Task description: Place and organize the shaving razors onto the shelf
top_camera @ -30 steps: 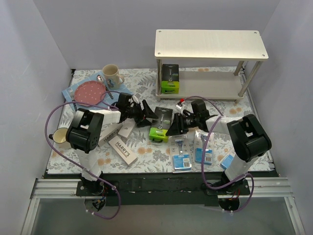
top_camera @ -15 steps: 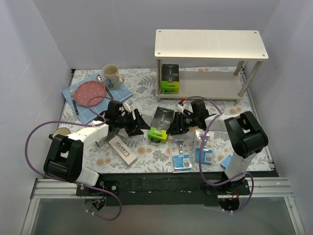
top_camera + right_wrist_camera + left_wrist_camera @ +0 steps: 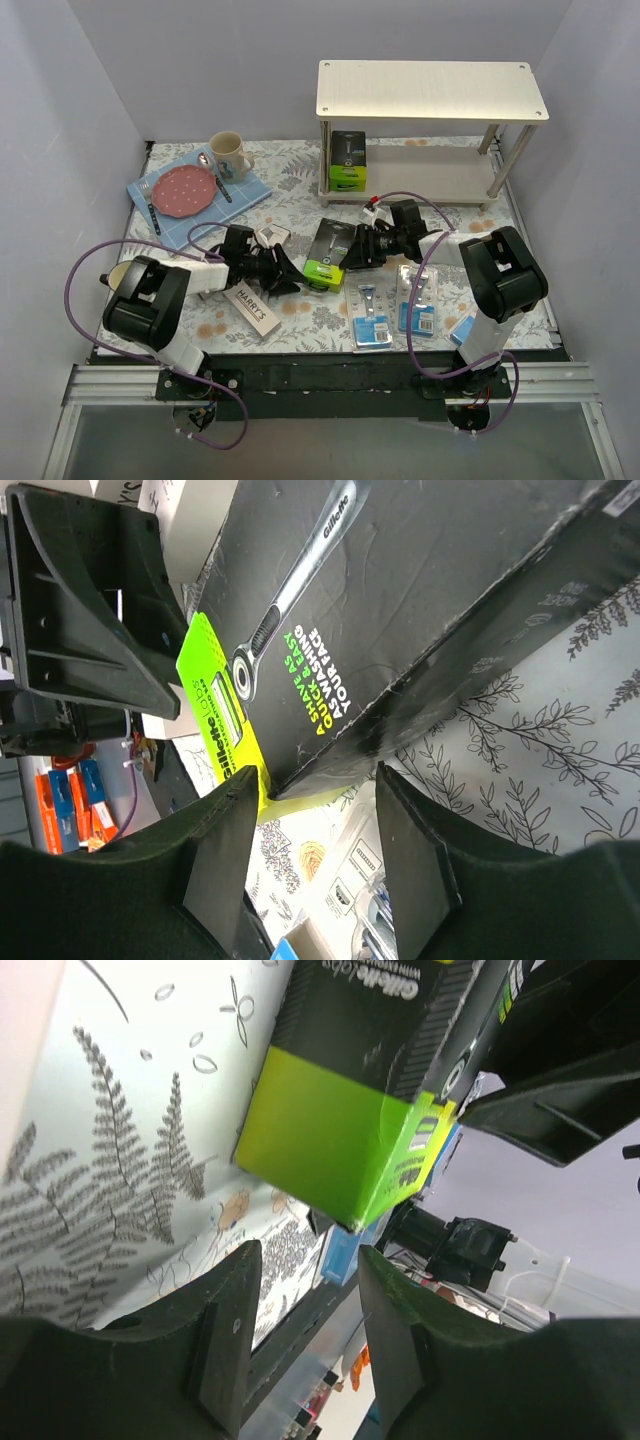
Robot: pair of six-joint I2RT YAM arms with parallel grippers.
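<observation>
Now we are at the pick-up, we judge: the razor box [image 3: 328, 255] lies mid-table, near of the shelf [image 3: 430, 90], between left gripper [image 3: 285, 272] and right gripper [image 3: 355, 255], both part-open and empty; next, one must clamp it.

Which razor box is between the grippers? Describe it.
Find the two-tier shelf, far right. In front of its left legs, between the left gripper and right gripper, a black-and-lime box lies flat on the cloth. Its twin lies flat on the shelf; neighbours are a white box and blue packs.
</observation>
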